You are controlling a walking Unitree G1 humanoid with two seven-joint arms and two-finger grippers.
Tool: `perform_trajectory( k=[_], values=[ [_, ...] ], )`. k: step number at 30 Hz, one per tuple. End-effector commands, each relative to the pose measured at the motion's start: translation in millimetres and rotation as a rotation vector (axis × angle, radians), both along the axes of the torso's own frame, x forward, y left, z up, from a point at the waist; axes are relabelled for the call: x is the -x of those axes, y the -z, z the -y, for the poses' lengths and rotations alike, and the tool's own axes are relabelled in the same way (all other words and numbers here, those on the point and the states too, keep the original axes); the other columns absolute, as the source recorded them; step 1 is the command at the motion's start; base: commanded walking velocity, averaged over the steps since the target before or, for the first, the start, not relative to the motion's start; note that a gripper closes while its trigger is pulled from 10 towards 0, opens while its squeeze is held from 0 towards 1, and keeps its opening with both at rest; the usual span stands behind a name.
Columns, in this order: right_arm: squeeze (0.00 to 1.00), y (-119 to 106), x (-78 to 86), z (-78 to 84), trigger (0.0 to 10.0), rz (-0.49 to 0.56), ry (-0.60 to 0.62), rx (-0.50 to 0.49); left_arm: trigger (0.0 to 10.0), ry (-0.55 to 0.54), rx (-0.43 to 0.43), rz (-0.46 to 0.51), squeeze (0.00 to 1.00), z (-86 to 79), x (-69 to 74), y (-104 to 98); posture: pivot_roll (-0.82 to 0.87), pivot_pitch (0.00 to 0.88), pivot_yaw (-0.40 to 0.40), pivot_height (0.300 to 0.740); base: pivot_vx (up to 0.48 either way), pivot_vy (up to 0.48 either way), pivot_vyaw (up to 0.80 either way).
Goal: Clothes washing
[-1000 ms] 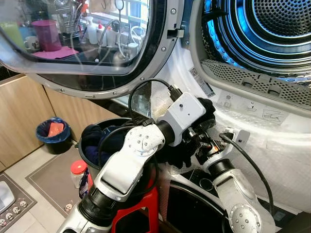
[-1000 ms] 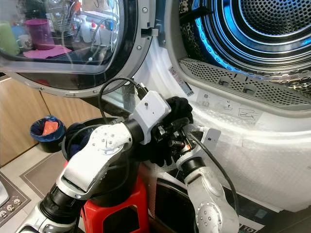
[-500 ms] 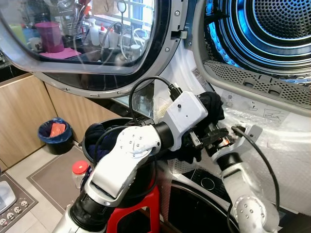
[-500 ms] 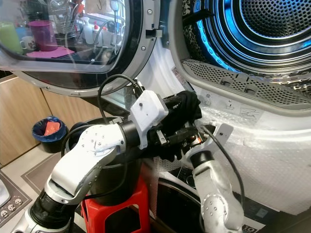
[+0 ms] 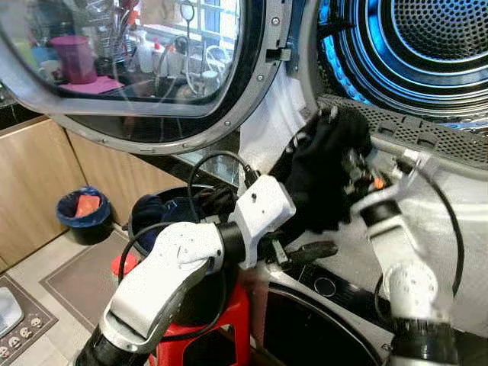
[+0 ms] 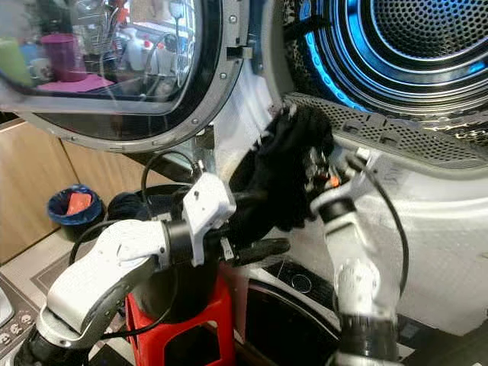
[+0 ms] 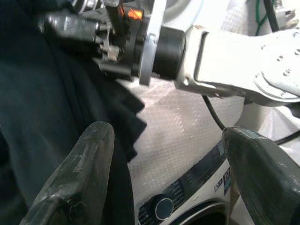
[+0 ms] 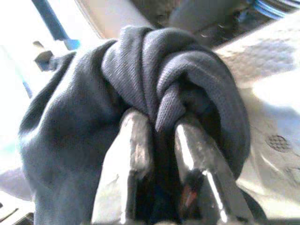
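Right now my right gripper (image 8: 159,154) is clenched on a bunched dark navy garment (image 5: 324,171), the two black fingers (image 8: 129,154) pinching a fold of the knit between them. I hold the cloth up just below the lip of the upper machine's open drum (image 5: 427,46), with most of it hanging down in front of the white, film-wrapped front panel (image 5: 457,221). My left gripper (image 7: 164,159) sits lower, beside the hanging cloth, fingers spread apart and holding nothing; one finger (image 7: 79,173) lies close against the dark fabric, but I cannot tell whether it touches. Below my left arm stands the black laundry bucket (image 5: 141,229) on a red stool (image 5: 221,335), with more dark clothes inside it. The round glass door (image 5: 130,69) is swung wide to my left.

As I judge it, this is the loading step: one piece is out of the bucket and on its way in. The next move calls for carrying the bundle up over the perforated lip (image 5: 412,130) and deep enough into the drum that the trailing tail clears the rim before I let go. The loose tail is the risk; it could snag on the lip or slip back out.
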State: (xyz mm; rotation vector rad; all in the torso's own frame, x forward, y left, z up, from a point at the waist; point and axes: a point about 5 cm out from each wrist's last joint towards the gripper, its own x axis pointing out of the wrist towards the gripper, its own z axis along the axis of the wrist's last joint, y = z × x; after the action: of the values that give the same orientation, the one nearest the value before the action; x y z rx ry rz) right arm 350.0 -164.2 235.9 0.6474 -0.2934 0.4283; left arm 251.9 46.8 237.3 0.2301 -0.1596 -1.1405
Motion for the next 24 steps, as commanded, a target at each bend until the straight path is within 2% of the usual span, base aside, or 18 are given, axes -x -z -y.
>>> perform_trajectory(
  k=[1, 5, 6, 14, 19, 24],
  values=[
    [0.0, -24.2, -2.4, 17.6, 10.0, 0.093, 0.068, -0.041, 10.0, 0.016, 0.012, -0.008, 0.0, 0.3, 4.8, -1.9, 0.09, 0.01, -0.061, 0.74, 0.0, 0.0, 0.0],
    [0.0, -34.3, -8.7, 25.1, 10.0, 0.116, 0.077, -0.068, 10.0, 0.023, 0.001, -0.038, 0.0, -0.8, 8.6, 2.4, 0.09, 0.016, -0.06, 0.74, 0.0, 0.0, 0.0],
    [0.0, -38.5, -12.4, 32.2, 10.0, 0.125, 0.092, -0.069, 10.0, 0.022, -0.007, -0.049, 0.0, -1.8, 10.7, 4.7, 0.09, 0.026, -0.064, 0.74, 0.0, 0.0, 0.0],
    [0.0, -48.8, -18.3, 53.0, 10.0, 0.149, 0.173, -0.091, 10.0, 0.004, -0.009, -0.066, 0.0, -4.0, 11.9, 5.7, 0.09, 0.031, -0.058, 0.74, 0.0, 0.0, 0.0],
    [0.0, -72.1, -23.4, 70.7, 10.0, 0.215, 0.247, -0.134, 10.0, 0.01, -0.014, -0.081, 0.0, -3.4, 14.2, 6.6, 0.09, 0.028, -0.047, 0.74, 0.0, 0.0, 0.0],
    [0.0, -82.5, -26.4, 83.9, 10.0, 0.241, 0.295, -0.161, 10.0, 0.01, -0.016, -0.09, 0.0, -3.1, 15.5, 7.7, 0.1, 0.028, -0.056, 0.74, 0.0, 0.0, 0.0]
  ],
)
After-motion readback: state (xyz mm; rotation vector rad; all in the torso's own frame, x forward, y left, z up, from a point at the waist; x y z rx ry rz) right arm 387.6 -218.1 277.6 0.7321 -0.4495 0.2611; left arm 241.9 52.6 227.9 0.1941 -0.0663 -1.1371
